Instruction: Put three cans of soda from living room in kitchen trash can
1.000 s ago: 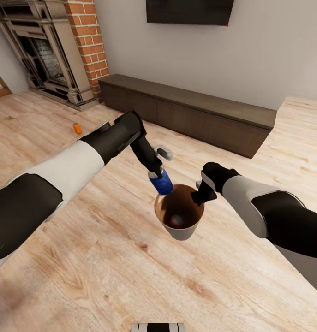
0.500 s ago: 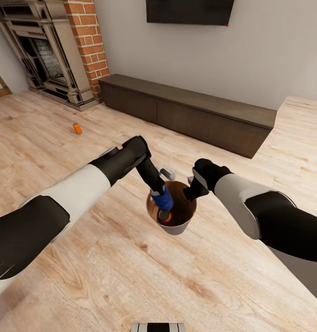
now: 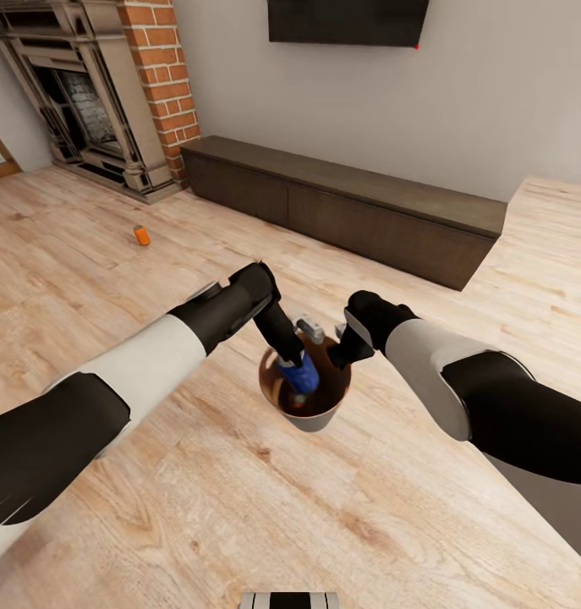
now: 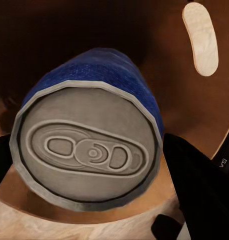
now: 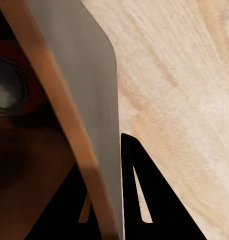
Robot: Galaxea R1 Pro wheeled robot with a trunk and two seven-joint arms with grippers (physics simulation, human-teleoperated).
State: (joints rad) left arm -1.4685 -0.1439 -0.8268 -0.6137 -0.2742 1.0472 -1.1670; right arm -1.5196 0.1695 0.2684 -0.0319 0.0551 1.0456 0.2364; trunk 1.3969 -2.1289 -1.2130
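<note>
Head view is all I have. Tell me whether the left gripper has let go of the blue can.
Observer: Not yet. In the left wrist view the blue can sits between the dark fingers of the left gripper, its grey pull-tab top facing the camera.
Operator: Report how deep it is.
Observer: The trash can has its brown inside wall all around the can's body, so it is below the rim.
Operator: Confirm the right hand's grip.
Observer: In the right wrist view the right gripper straddles the rim wall, one finger on the pale outside, one inside.
</note>
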